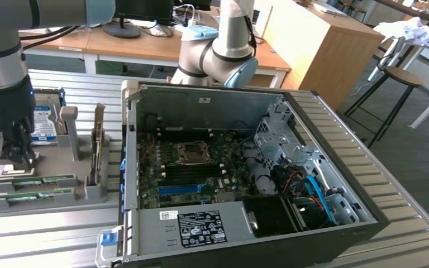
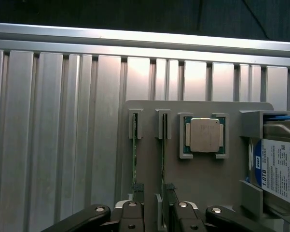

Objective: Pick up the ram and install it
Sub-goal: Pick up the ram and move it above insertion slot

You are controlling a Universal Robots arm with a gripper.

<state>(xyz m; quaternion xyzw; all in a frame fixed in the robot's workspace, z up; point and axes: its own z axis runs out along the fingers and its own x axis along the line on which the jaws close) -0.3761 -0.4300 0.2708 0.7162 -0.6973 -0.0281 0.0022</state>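
In the exterior view, the hand (image 1: 11, 156) hangs at the left side of the slatted metal table (image 1: 51, 234), low over a grey holder (image 1: 87, 192). The ram (image 1: 34, 181) lies on edge in a slot of that holder, with a second stick (image 1: 29, 196) in the slot beside it, on the near side. A hard drive (image 1: 44, 120) with a blue-white label stands in the holder behind the hand. To the exterior view's right of the holder sits an open computer case (image 1: 379, 223), its motherboard (image 1: 192, 167) exposed.

In the wrist view, the hand (image 2: 153, 191) is released: its black fingers (image 2: 176, 212) stand apart and grasp nothing. They hover over one end of the two slots. The ram (image 2: 162, 159) is a thin green edge just beside one fingertip, and the second stick (image 2: 134, 159) runs to the other. The square silver processor (image 2: 205, 135) rests in its own pocket beside the ram, with the hard drive (image 2: 280, 169) beyond it.
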